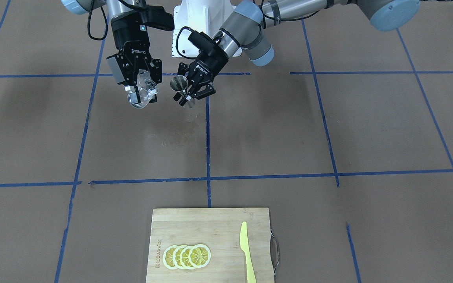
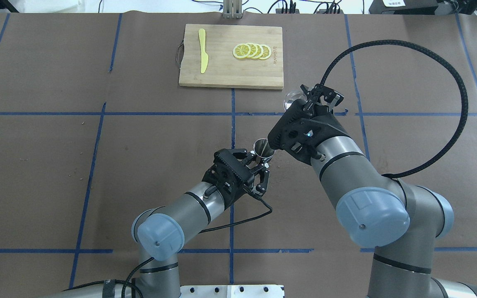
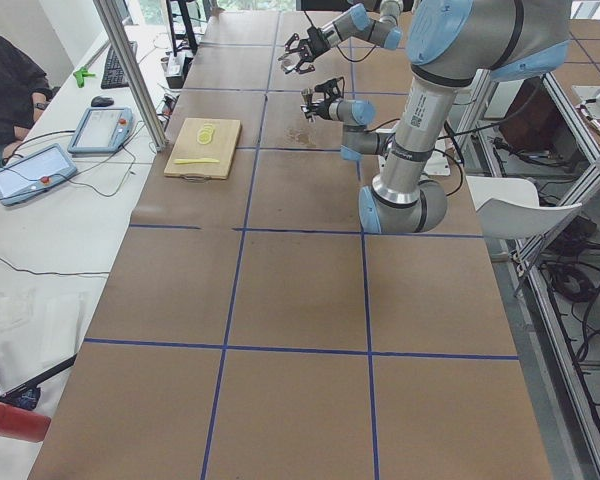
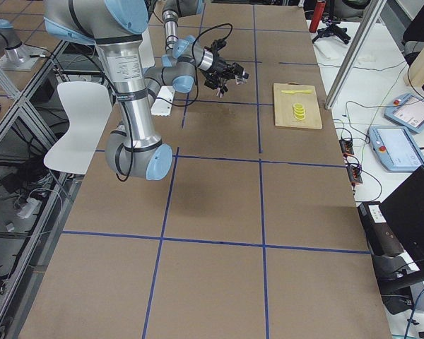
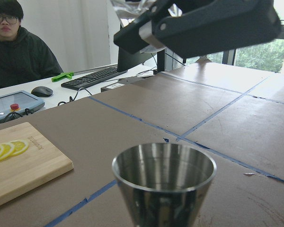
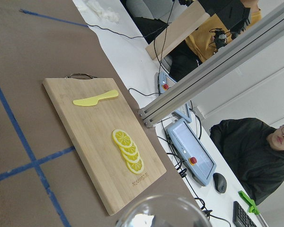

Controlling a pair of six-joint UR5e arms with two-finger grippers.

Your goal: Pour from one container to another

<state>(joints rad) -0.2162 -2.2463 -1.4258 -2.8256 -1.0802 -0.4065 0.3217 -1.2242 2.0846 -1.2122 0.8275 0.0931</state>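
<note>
**Two held vessels short of the pour**

Risk. The jigger (image 1: 179, 83) has a narrow mouth, and the glass (image 1: 146, 94) hangs near it but not touching. If one vessel tips before the two mouths line up, the stream probably lands on the table (image 1: 328, 129). The jigger is pinched at its thin waist, so it may pivot under a knock from the glass. The smooth glass may slip as its wrist rolls. Whether either vessel holds liquid cannot be told.

Pose. The left arm reaches out low from the robot's edge with its forearm nearly level. The left tool (image 1: 187, 94) is closed on the jigger, which stands upright in the air near the middle of that edge. The right arm comes in higher, its wrist turned only partly down. The right tool (image 1: 142, 88) is clamped around the glass; in the left wrist view it sits above the jigger's rim. The cutting board (image 1: 210, 224) lies well apart, at the middle of the far edge.
</note>
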